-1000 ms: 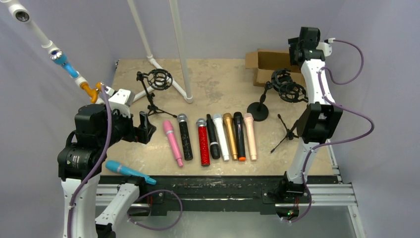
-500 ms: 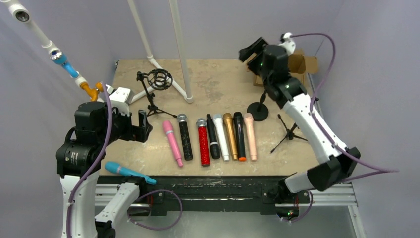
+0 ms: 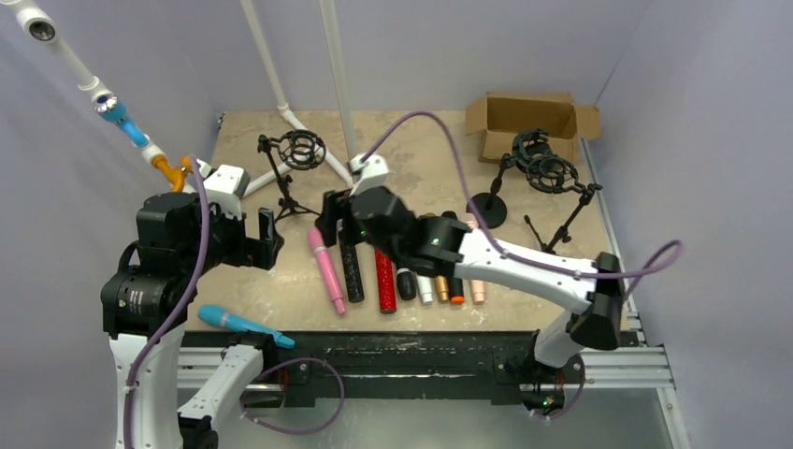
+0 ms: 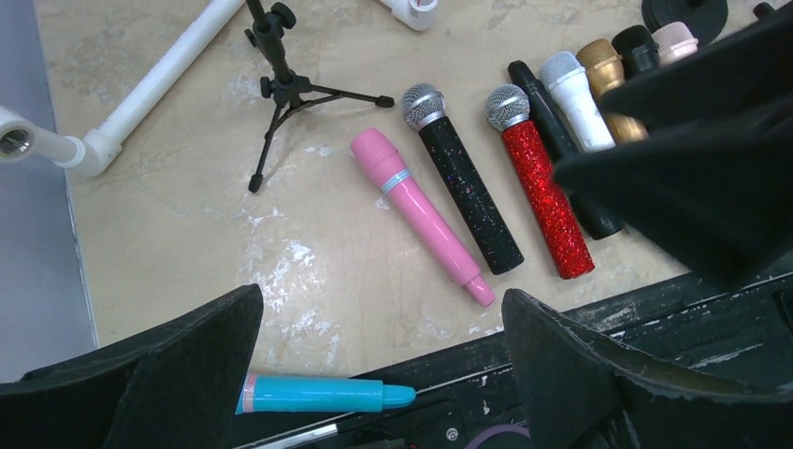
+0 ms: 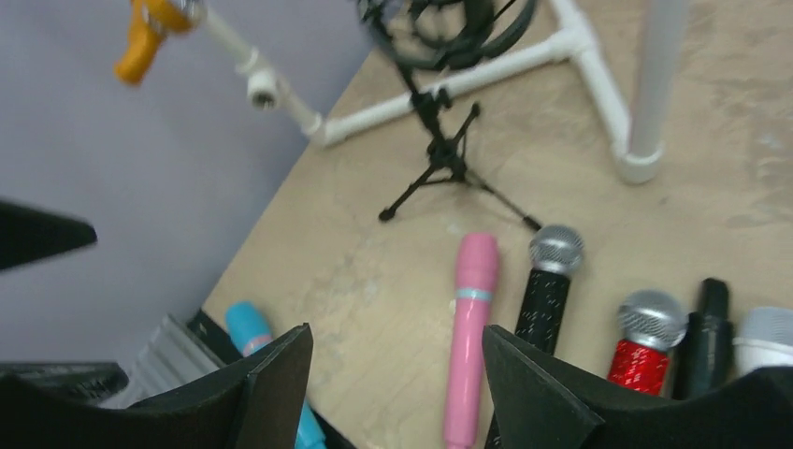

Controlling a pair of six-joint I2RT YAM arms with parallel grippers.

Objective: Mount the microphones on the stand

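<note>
showing the gold microphone [image 4: 610, 84] head only from left wrist.

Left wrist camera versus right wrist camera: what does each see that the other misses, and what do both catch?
Only the left wrist view shows the gold microphone and the peach microphone, heads only. Only the right wrist view shows the orange fitting and the shock-mount ring atop the tripod stand. Both show the pink microphone, black glitter microphone, red glitter microphone, blue microphone and the tripod's legs.
</note>
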